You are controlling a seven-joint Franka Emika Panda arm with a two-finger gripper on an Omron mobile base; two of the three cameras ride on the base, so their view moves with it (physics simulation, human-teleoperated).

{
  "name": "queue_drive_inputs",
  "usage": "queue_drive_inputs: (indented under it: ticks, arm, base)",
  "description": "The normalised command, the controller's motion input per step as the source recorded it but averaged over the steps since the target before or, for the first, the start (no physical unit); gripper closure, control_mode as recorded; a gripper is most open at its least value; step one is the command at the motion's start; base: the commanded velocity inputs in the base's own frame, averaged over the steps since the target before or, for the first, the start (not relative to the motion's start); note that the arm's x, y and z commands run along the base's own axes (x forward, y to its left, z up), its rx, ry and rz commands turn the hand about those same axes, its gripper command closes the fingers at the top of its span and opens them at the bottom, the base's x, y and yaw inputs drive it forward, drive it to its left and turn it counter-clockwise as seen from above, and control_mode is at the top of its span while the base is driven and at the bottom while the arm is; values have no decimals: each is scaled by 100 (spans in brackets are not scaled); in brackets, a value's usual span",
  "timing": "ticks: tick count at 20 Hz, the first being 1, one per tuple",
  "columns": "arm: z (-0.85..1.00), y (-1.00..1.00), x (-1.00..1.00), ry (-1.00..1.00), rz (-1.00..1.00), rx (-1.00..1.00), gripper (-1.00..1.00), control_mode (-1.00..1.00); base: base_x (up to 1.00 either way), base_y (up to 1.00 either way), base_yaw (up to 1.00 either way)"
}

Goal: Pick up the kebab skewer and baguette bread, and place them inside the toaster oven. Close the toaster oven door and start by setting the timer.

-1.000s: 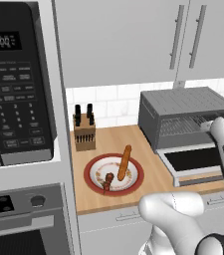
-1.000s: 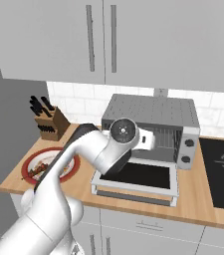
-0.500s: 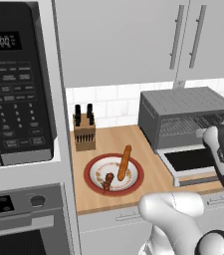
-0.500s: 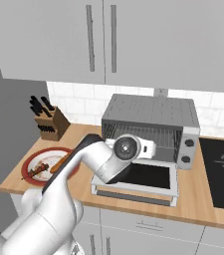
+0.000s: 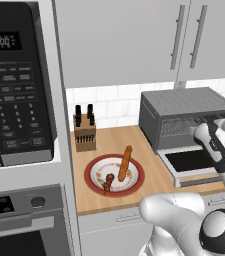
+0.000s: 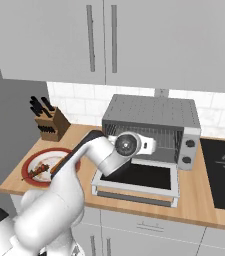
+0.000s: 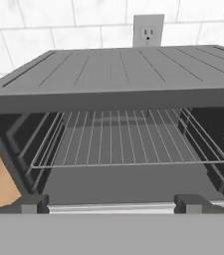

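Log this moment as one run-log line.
gripper: open, empty, facing toaster oven | toaster oven door: down | wire rack: bare | kebab skewer, baguette bread: on plate

Not much to read here tbh. The big black microwave point(image 5: 19, 85) has a small lit display at the top that reads 12:00. Can't make out the rows of tiny white button labels on its keypad below. Nothing else carries legible text.
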Motion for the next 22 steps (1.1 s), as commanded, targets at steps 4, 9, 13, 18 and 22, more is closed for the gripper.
queue_drive_inputs:
  ticks: [4, 9, 13, 18, 22]
  arm:
    - [-34, -21, 33, -5, 3, 0, -100, -100]
    - [-39, -18, 32, -9, 3, -1, -100, -100]
    - [-17, -12, 39, -7, 1, 0, -100, -100]
    - [0, -4, 43, -1, 0, 0, -100, -100]
    - [0, 0, 37, 0, 0, 0, -100, -100]
  base:
    - [0, 0, 0]
    - [0, 0, 0]
    - [0, 0, 0]
    - [0, 0, 0]
    - [0, 0, 0]
